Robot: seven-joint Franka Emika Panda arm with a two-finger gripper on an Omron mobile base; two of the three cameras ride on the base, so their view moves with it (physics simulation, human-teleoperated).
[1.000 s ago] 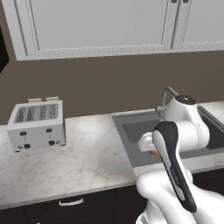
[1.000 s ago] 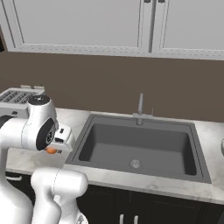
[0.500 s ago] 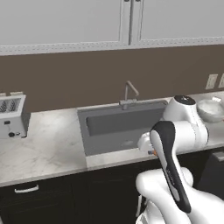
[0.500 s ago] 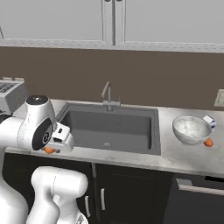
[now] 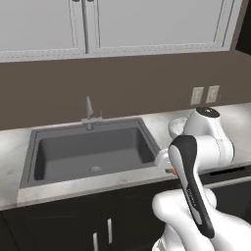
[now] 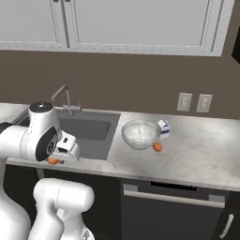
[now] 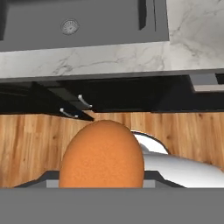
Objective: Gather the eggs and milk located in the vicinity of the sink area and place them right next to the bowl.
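Gripping an orange-brown egg (image 7: 101,154), the gripper (image 6: 55,159) hangs closed around it in front of the counter edge, out over the dark lower cabinets and the wooden floor (image 7: 26,144) — in the hand view the egg bulges up large between the jaws, and in the right base view a sliver of it peeks from under the white hand. The sink (image 5: 88,152), a dark grey basin with a round drain (image 7: 69,26) and a slim curved faucet (image 6: 62,96), lies just beyond the gripper. To the right of the basin on the marble counter (image 6: 197,154) stands the frosted glass bowl (image 6: 140,134). A second egg (image 6: 158,146) rests just beside the bowl's front right side, and the milk (image 6: 163,127) — a small white carton with a blue band — sits close against the bowl's far right edge.
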